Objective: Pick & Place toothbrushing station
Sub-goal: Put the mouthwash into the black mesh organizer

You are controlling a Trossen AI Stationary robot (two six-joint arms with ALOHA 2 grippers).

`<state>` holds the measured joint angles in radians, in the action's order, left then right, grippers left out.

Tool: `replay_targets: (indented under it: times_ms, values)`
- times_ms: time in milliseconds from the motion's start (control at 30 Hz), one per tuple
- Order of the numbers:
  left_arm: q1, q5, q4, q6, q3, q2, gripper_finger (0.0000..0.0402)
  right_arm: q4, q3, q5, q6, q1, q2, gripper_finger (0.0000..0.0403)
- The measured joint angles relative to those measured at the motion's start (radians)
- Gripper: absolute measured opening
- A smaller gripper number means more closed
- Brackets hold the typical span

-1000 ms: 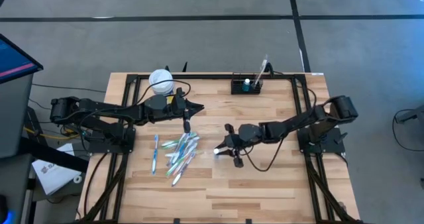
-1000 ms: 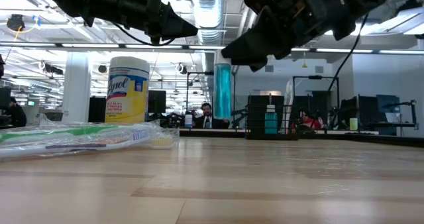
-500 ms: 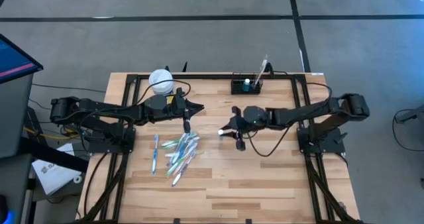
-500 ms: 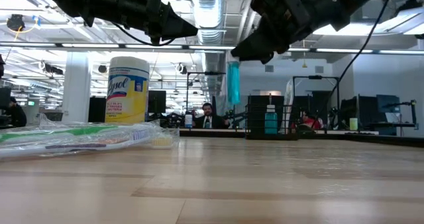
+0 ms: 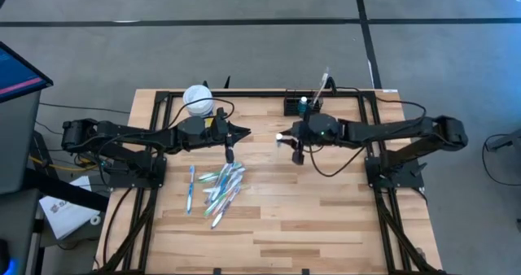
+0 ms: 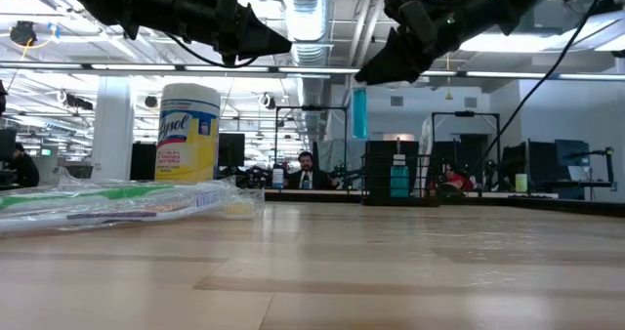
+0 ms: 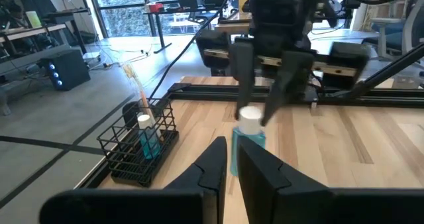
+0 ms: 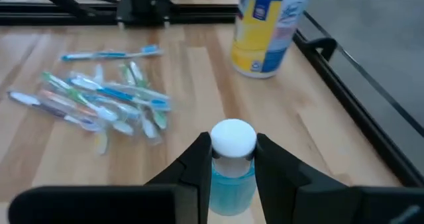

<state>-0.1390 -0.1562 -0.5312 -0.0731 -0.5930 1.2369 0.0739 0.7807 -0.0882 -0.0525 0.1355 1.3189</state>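
Wooden planks are covering the table (image 5: 326, 218), with an open office showing behind it. At the table's 12 o'clock edge the black wire caddy (image 5: 303, 106) is sitting, a bottle and a toothbrush standing inside. Just at its 7 o'clock, the right gripper (image 5: 291, 142) is hanging above the wood, fingers closed around a small blue bottle with a white cap (image 8: 232, 159). Toward 9 o'clock the left gripper (image 5: 244, 133) is hovering near a pile of toothbrushes (image 5: 218, 186), fingers nearly together and holding nothing.

The tabletop (image 5: 326, 218) is light brown wood in stripes. The wire caddy (image 7: 138, 148) is black. The small bottle (image 8: 232, 168) is see-through blue with a white cap. The round tub (image 8: 268, 26) is white with a yellow label. The toothbrushes (image 8: 99, 101) are blue, green and white.
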Motion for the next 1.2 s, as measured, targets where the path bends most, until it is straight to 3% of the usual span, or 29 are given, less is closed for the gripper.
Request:
replay_targets:
  times_ms: [233,800,1033,1200]
  values:
    - [0.0,0.0,0.0,0.0,0.0,0.0,0.0031,-0.046,0.0,-0.074,0.009,0.078,-0.024,0.0082]
    - [0.0,0.0,0.0,0.0,0.0,0.0,0.0031,-0.051,-0.003,-0.071,0.016,0.21,-0.039,0.0081]
    - [0.0,0.0,0.001,0.0,0.0,0.0,0.0031,0.013,-0.104,-0.082,0.054,0.184,-0.088,0.0081]
    - [0.0,0.0,0.001,0.0,0.0,0.0,0.0031,0.169,-0.177,-0.1,0.071,0.189,-0.165,0.0081]
